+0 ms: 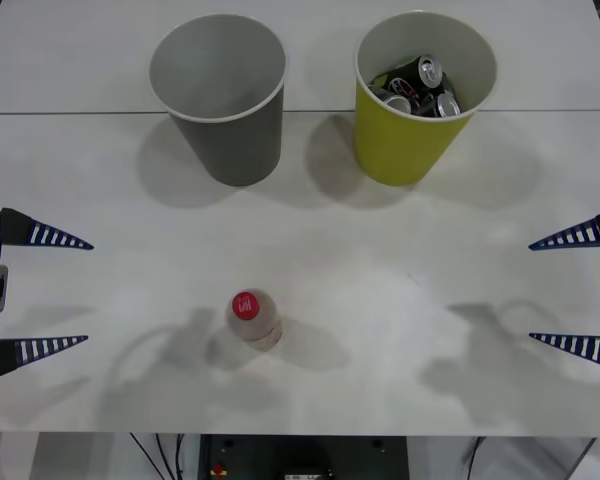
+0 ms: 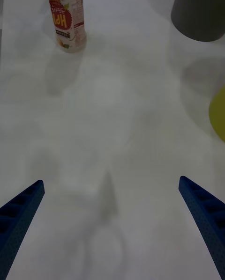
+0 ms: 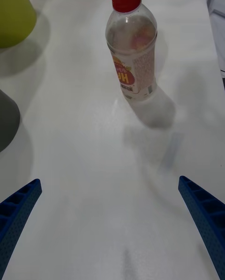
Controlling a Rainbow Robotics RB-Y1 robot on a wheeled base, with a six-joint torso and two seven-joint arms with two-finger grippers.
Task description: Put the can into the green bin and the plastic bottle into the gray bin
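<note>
Both grippers wait at the table's edges in the front view. On the left side the left gripper point(image 1: 52, 292) has its two blue ribbed fingers spread wide with nothing between them, and on the right side the right gripper point(image 1: 565, 290) is spread just as wide and equally empty. Between them, nearer the left arm, the plastic bottle point(image 1: 254, 319) stands upright on the white table point(image 1: 380, 270), red cap up. At the far side the gray bin point(image 1: 220, 95) stands on the left and the green bin point(image 1: 420, 95) just beside it on the right, the two apart. Several cans point(image 1: 420, 88) lie in the green bin; the gray bin's inside looks bare.

From the right wrist view, the right arm's fingers point(image 2: 21, 214) sit wide at the corners over bare table. The bottle point(image 2: 66, 20) stands well ahead, its cap cut off by the frame, with the gray bin's base point(image 2: 199, 11) and a sliver of the green bin point(image 2: 218, 116) off to the other side.

From the left wrist view, the left arm's fingers point(image 3: 18, 210) are likewise wide apart. The bottle point(image 3: 131, 50) stands upright ahead, label facing the camera, touching neither finger. The green bin's wall point(image 3: 14, 13) and the gray bin's edge point(image 3: 7, 121) show at one side.
</note>
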